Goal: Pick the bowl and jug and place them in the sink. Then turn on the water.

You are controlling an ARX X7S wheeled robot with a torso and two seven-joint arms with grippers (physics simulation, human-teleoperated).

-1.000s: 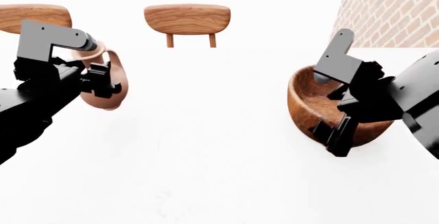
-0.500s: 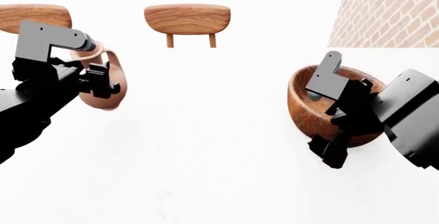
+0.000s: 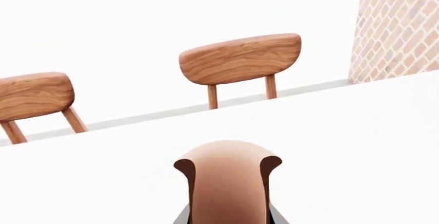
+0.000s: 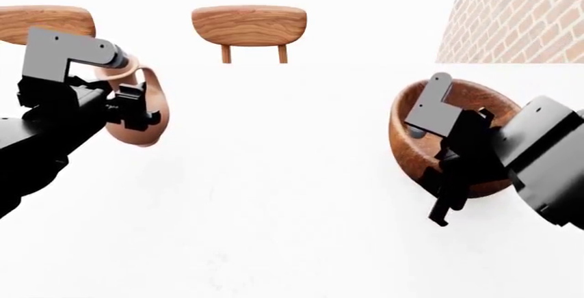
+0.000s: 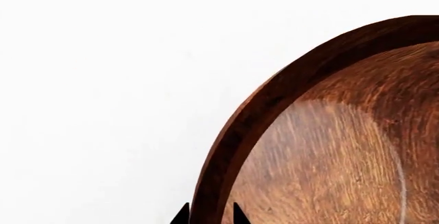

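My left gripper is shut on the pale terracotta jug, held above the white table at the left of the head view. In the left wrist view the jug fills the space between the jaws. My right gripper is shut on the rim of the reddish-brown wooden bowl, which is tilted on edge at the right. In the right wrist view the two fingertips straddle the bowl's rim. The sink is out of view.
A white table spreads under both arms. Two wooden chair backs stand beyond its far edge. A brick wall is at the far right.
The right gripper has turned and the bowl has tilted and shifted a little to the right. The left arm and jug have not moved.
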